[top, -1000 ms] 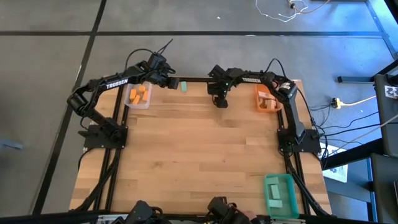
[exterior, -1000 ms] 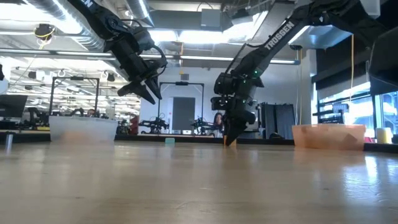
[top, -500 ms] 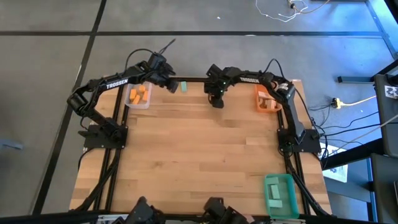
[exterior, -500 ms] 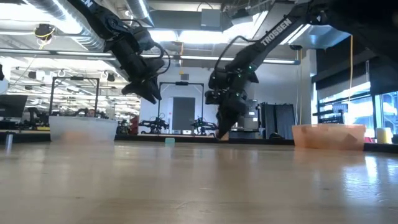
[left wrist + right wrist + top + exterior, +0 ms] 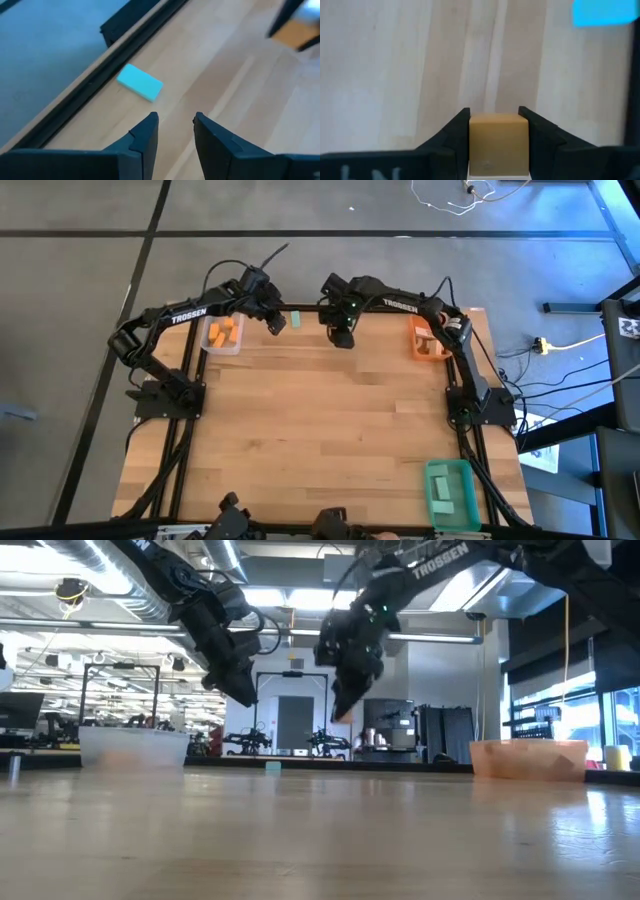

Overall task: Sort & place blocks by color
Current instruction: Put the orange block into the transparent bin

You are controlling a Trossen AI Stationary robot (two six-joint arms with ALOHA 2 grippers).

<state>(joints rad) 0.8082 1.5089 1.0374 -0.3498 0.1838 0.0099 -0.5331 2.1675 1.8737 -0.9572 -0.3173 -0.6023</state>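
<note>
The right gripper [image 5: 494, 131], jaws clenched on an orange cube [image 5: 498, 144] high above the counter [image 5: 330, 430], could drop it if the pinch slips; the left gripper [image 5: 173, 131] hangs released near a teal block [image 5: 140, 82].

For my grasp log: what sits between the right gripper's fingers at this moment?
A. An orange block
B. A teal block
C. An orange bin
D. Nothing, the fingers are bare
A: the right wrist view shows the right gripper shut on an orange block, lifted above the table; the teal block lies apart.
</note>
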